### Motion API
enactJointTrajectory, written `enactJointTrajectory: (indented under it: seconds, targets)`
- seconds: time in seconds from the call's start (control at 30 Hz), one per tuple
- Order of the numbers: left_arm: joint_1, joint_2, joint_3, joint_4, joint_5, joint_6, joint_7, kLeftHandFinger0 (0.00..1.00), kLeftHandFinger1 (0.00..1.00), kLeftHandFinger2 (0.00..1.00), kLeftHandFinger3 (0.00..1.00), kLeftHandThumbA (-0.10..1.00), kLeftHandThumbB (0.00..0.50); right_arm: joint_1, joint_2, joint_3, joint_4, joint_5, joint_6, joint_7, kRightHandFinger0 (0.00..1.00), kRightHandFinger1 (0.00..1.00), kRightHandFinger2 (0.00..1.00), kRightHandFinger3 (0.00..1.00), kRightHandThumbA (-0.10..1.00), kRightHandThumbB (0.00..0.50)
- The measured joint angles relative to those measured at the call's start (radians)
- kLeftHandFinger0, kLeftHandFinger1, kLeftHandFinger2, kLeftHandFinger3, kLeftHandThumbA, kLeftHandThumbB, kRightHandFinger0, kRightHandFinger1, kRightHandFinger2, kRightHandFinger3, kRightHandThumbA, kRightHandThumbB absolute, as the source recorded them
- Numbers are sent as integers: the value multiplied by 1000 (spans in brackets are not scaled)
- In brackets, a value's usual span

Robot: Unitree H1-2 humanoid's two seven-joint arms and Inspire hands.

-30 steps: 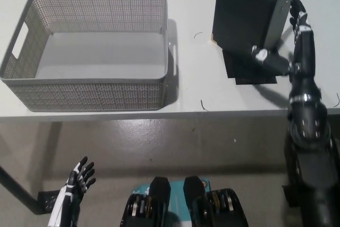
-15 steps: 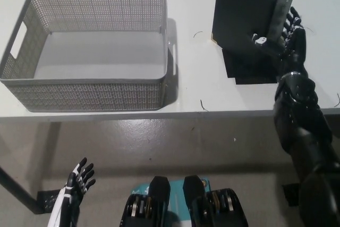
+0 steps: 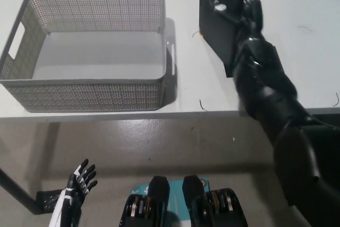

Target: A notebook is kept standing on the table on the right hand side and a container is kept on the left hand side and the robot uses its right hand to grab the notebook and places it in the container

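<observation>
Head view: one notebook (image 3: 215,17), one container (image 3: 90,94).

The upper part of the notebook (image 3: 215,19) was cut off by the top edge of the picture, and its right side was covered by the black right hand (image 3: 245,5) and forearm. Whether the notebook's lower edge touched the worktop (image 3: 313,51) could not be told. The white left hand (image 3: 77,182) was cut off at the wrist by the bottom edge. The container (image 3: 90,93) was seen whole.
</observation>
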Motion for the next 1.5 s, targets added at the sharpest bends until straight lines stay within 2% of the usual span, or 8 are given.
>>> enactJointTrajectory:
  seconds: [0.07,0.3,0.33,0.5,0.73,1.33,1.43,1.5]
  targets:
    - [1,1,1,0,0,0,-2,1000,1000,1000,1000,1000,281,-6,9,6,1,0,0,-39,0,45,409,564,-100,86]
    - [0,1,1,0,-1,-1,-4,1000,1000,1000,1000,1000,286,-7,11,12,0,4,-11,-106,0,323,699,751,-100,67]
    - [0,1,0,0,-1,-1,-5,1000,1000,1000,1000,1000,284,-7,9,12,0,4,-11,-115,87,422,863,885,-100,94]
    - [1,1,1,0,-1,-1,-4,1000,1000,1000,1000,1000,282,-6,-3,8,-1,17,-11,-149,0,2,465,757,-100,133]
    - [5,1,1,2,-1,-2,-4,1000,1000,1000,1000,1000,277,20,-13,26,-17,25,-23,-170,0,122,603,585,-100,103]
    - [30,2,1,6,-6,-11,-4,1000,1000,1000,1000,1000,266,38,-53,12,-454,58,-53,-180,0,185,611,732,-100,111]
    - [34,4,0,6,-5,-11,-4,1000,1000,1000,1000,1000,261,44,-33,18,-507,58,-51,-184,0,167,576,692,-100,197]
    - [32,7,-2,6,-4,-11,-5,1000,1000,1000,1000,1000,257,45,-12,22,-530,59,-49,-184,0,143,591,726,-100,138]
